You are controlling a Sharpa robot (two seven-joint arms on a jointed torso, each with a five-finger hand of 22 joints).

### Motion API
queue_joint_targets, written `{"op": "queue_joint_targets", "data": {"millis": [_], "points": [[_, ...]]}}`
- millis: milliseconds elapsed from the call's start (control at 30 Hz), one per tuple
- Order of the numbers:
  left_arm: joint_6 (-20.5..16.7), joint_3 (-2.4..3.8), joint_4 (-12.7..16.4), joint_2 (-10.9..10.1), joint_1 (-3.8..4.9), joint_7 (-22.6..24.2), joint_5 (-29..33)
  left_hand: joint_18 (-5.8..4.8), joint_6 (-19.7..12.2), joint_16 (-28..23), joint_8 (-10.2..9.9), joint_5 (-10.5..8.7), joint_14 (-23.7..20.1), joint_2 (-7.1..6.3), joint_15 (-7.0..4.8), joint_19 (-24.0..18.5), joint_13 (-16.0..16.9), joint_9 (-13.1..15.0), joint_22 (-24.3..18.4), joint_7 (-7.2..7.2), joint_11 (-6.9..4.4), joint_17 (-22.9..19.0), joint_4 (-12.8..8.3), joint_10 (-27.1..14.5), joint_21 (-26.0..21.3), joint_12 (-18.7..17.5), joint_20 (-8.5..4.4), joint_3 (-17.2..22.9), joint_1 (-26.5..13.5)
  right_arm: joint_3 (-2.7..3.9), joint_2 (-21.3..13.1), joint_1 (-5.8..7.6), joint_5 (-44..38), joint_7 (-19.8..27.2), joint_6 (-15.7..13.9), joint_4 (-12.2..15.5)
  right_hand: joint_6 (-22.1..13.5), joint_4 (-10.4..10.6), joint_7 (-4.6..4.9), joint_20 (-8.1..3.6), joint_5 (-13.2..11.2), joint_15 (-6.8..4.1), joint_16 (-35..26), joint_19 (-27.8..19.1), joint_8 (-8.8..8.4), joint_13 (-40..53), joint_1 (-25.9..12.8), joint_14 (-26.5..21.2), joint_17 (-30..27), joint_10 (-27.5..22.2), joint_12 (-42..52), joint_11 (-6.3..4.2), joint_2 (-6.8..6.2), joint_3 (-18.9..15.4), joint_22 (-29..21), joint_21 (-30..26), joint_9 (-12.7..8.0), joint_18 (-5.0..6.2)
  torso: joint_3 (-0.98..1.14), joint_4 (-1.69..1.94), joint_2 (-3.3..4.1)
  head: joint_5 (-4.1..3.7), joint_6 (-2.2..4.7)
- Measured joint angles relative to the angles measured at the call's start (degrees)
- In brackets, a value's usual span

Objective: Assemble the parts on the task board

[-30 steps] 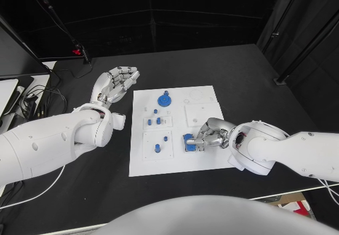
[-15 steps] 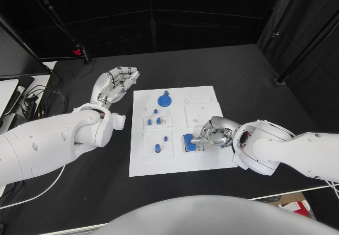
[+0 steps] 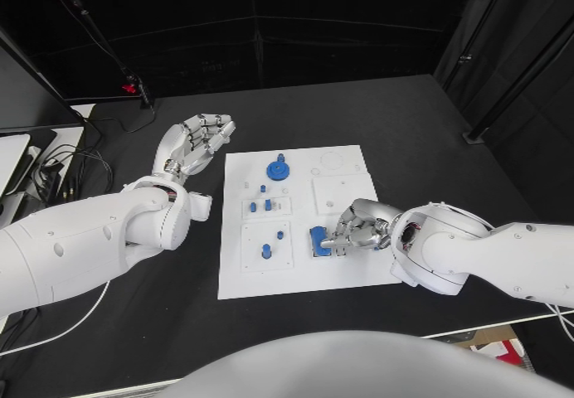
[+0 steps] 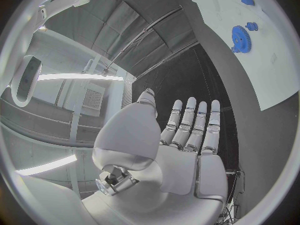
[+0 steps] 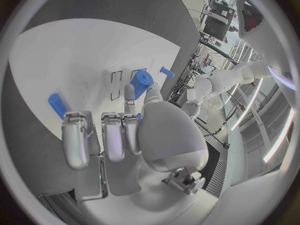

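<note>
While the white task board [image 3: 305, 220] is lying in the middle of the head view, the right hand [image 3: 355, 228] is sitting on the board's right side, fingers curled over a blue part [image 3: 321, 241] at their left tips. I cannot tell if it is pinching it. A blue gear [image 3: 278, 171] is lying near the board's top. The left hand [image 3: 197, 143] is resting off the board, upper left, fingers straight and close together, holding nothing.

Up in the left wrist view, the left hand [image 4: 178, 145] is flat and the gear [image 4: 239, 37] is far off at upper right.

Down in the right wrist view, the right hand [image 5: 122, 135] is curling, with a blue part [image 5: 141, 80] just beyond its fingertips.
</note>
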Motion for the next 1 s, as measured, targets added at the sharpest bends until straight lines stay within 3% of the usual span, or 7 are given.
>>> {"op": "queue_joint_targets", "data": {"millis": [200,700,800,900,1000], "points": [[0.0,0.0,0.0,0.0,-0.01,0.0,0.0,0.0,0.0,0.2,0.0,0.0,0.0,0.0,0.0,0.0,0.0,0.0,-0.1,0.0,0.0,-0.1,-0.1,0.0,0.0,0.0,0.0,-0.1,0.0,0.0,1.2,0.0,-0.8,-0.4,0.6,-0.6,0.6,-0.4,-0.62,-0.39,0.0,-0.5,0.0,0.0,0.48,0.1,2.1,0.0,0.0,-0.1,0.0,-0.52,1.01,0.9,0.0,0.0,0.8,0.0,0.0,0.0,0.01,-0.07,0.0],[0.0,0.0,0.0,0.1,-0.02,0.0,0.0,0.0,0.0,0.2,0.0,0.0,0.0,0.0,0.0,0.0,0.0,0.0,-0.1,0.0,0.0,-0.1,-0.1,0.0,0.0,0.0,0.0,-0.1,0.0,0.0,1.3,0.0,-2.6,-1.6,1.2,-0.7,0.7,-0.6,-0.99,-0.69,0.0,-0.68,0.0,-0.1,0.48,0.1,3.3,-0.1,0.0,-0.1,0.0,-0.92,1.18,1.1,0.0,0.0,1.0,0.01,0.02,0.01,0.01,-0.09,0.0],[0.1,0.0,0.0,0.1,-0.02,0.0,0.0,0.0,0.0,0.2,0.0,0.0,0.0,0.0,0.0,0.0,0.0,0.0,-0.1,0.0,0.0,-0.1,-0.1,0.0,0.0,0.0,0.0,-0.1,0.0,0.0,-0.1,0.0,-2.7,-1.0,0.3,-0.2,0.2,-0.3,-1.01,-0.69,1.9,-0.68,0.0,-0.2,0.42,0.1,3.3,-0.1,0.0,-0.1,0.1,-0.92,1.18,1.1,0.0,0.0,1.2,0.01,0.02,0.01,0.02,-0.24,0.0],[0.1,0.0,0.0,0.0,-0.02,0.0,0.0,0.0,0.0,0.2,0.0,0.0,0.0,0.0,0.0,0.0,0.0,0.0,-0.1,0.0,0.0,-0.1,-0.1,0.0,0.0,0.0,0.0,-0.1,0.0,-0.01,-2.5,-0.02,-2.6,0.9,-1.9,0.5,-1.6,0.0,-0.31,-0.69,3.9,-0.68,0.0,-0.1,-0.65,0.0,2.9,-0.1,0.0,-0.1,0.0,-0.9,0.8,0.8,0.0,0.0,1.2,0.0,0.02,0.01,0.02,-0.36,0.0],[0.1,0.0,0.0,0.0,-0.02,0.0,0.0,0.0,0.0,0.2,0.0,0.0,0.0,0.0,0.0,0.0,-0.1,0.0,-0.1,0.0,0.0,-0.1,-0.1,0.0,0.0,0.0,0.0,-0.1,0.0,-0.01,-5.4,-0.02,-2.3,4.1,-4.7,1.1,-4.0,0.2,0.65,-0.69,7.2,-0.65,0.0,-0.1,-1.22,0.0,2.3,-0.1,0.0,0.0,0.0,0.26,0.19,0.6,0.0,0.0,1.1,0.0,0.01,0.01,0.01,-0.81,0.0]]}}
